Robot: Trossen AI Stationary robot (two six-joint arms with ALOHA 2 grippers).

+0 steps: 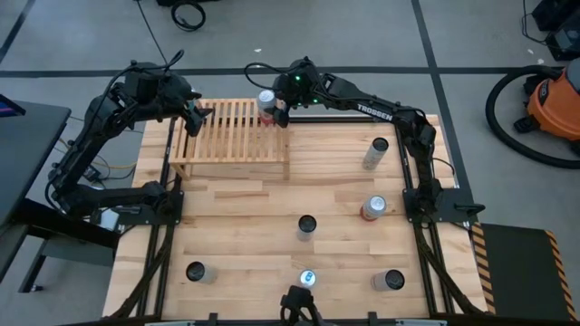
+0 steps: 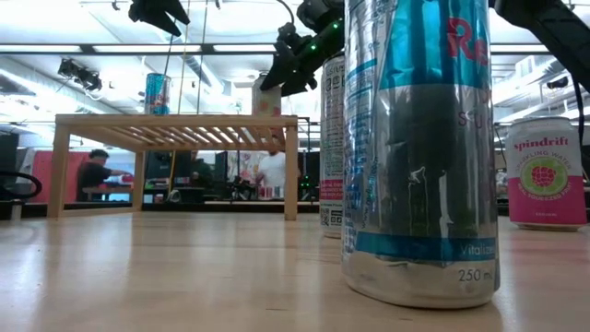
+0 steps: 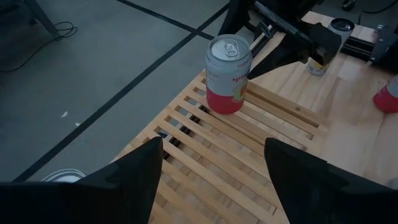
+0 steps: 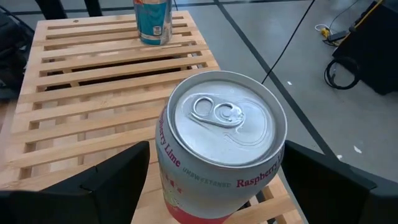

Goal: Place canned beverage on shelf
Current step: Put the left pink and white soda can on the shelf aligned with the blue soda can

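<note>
Closest to us on the bench [image 1: 236, 272] stands a tall silver-blue can [image 2: 419, 148]; beyond, the raspberry-lime can [image 4: 221, 146] sits upright on the shelf [image 1: 231, 136] at its right end; our right tool [image 1: 276, 110] straddles it, fingers spread and apart from it; our left tool [image 1: 195, 118] hovers open above the shelf's left end.

Light-wood plank table [image 1: 245, 208] on grey floor. Dark tape lines [image 1: 91, 71] cross the floor beyond the table's far edge. Orange shop vacuum [image 1: 555, 104] stands off the far right corner, with its black hose [image 1: 504, 122] looped beside it. Black-and-yellow hazard strip [image 1: 478, 258] runs along the right side near the front. Dark desk [image 1: 27, 154] to the left. Coiled black cable [image 1: 188, 14] on the floor at the far side. In the low view, a seated person [image 2: 92, 173] and a standing person in a white top [image 2: 273, 171] are in the room behind, under long ceiling lights [image 2: 92, 48].
</note>
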